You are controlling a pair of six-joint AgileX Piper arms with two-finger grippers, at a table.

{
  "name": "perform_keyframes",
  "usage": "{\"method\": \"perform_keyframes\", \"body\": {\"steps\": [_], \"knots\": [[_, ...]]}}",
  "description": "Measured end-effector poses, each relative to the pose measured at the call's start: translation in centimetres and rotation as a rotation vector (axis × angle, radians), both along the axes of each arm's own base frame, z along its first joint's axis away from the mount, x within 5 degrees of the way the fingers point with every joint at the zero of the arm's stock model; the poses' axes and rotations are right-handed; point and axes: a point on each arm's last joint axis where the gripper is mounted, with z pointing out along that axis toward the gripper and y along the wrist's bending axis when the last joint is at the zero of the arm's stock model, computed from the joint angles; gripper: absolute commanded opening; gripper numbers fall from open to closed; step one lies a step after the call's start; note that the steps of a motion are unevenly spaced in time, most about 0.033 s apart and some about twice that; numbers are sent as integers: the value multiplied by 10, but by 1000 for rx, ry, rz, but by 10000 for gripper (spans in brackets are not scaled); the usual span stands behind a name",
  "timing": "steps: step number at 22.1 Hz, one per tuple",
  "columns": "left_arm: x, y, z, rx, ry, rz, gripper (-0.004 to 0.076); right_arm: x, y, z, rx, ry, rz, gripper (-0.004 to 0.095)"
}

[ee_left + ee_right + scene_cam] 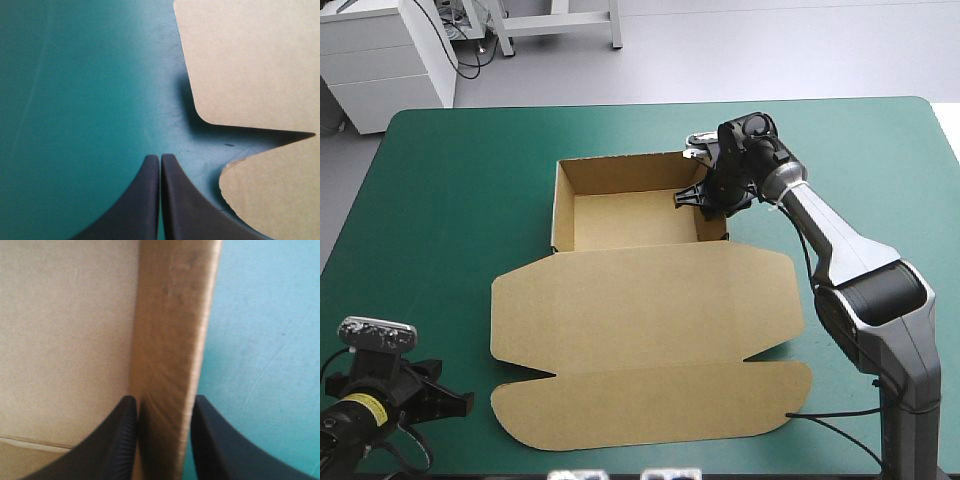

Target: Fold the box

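The brown box [630, 215] stands mid-table as an open tray, its lid [640, 300] flat toward the front edge with a rounded front flap [650, 405]. My right gripper [705, 200] reaches down over the tray's right wall. In the right wrist view the right gripper [162, 402] is closing on that wall [172, 330], one finger inside over the tray floor [65, 330], the other outside. My left gripper [460, 402] hovers at the front left corner, apart from the box. Its fingers meet, the left gripper [160, 157] pointing at the notch between lid [250, 60] and flap [280, 190].
The teal-green cover [450, 200] shows wide to the left of the box and in a strip beyond the tray. The right arm's forearm [840, 250] slants across the table's right side down to the front right corner.
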Motion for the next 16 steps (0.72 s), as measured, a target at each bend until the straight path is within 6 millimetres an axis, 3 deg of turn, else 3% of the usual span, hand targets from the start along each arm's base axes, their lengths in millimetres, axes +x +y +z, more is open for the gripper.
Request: {"method": "perform_keyframes", "body": {"steps": [1,7,9,11,16], "knots": [[0,0,-5,-7,-2,-1,-8,0,0,0,1,0,1,-14],[0,-1,-12,-45,-52,5,-8,4,-6,8,-35,-42,6,-19],[0,-1,-12,-44,-51,5,-8,12,-18,30,-17,-110,-3,-19],[0,-1,-12,-44,-51,5,-8,19,-55,80,5,-259,-58,-19],[0,-1,-12,-44,-51,5,-8,8,-135,153,-38,-478,-206,-19]]}}
